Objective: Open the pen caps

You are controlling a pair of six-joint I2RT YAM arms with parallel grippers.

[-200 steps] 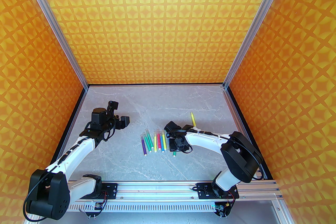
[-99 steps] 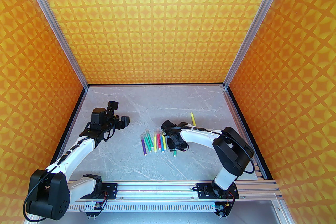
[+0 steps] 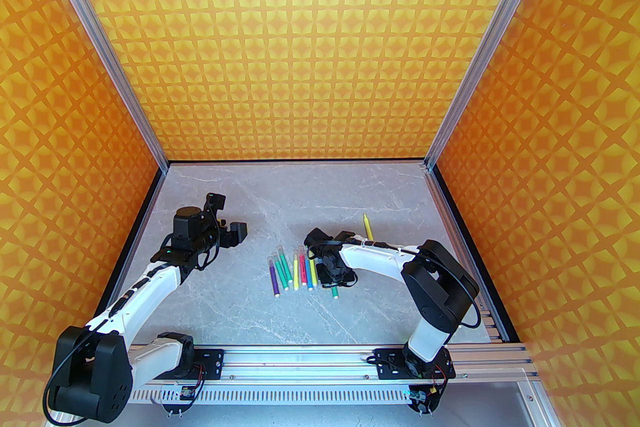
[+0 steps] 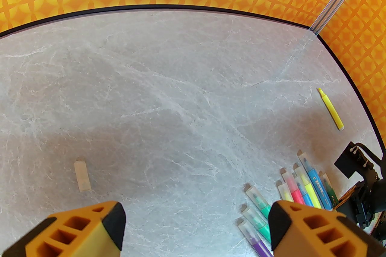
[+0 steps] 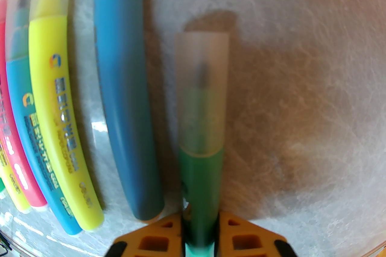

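Your right pincer (image 5: 200, 233) clamped on dark green marker barrel (image 5: 201, 180), frosted translucent cap (image 5: 201, 90) on its tip, over grey marble surface (image 5: 301, 69). Your left pincer (image 4: 196, 228) apart; loose whitish cap (image 4: 82, 176) near.

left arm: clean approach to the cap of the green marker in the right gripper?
Probably not cleanly. The right gripper is shut on the green marker, cap sticking out ahead, but the blue marker lies close beside it and the row of markers sits between it and the open left gripper.

White arm shells (image 3: 150, 285) between black joints (image 3: 95, 365), thin black cables (image 3: 49, 395), orange latticed fingers (image 4: 313, 225) tipped black.
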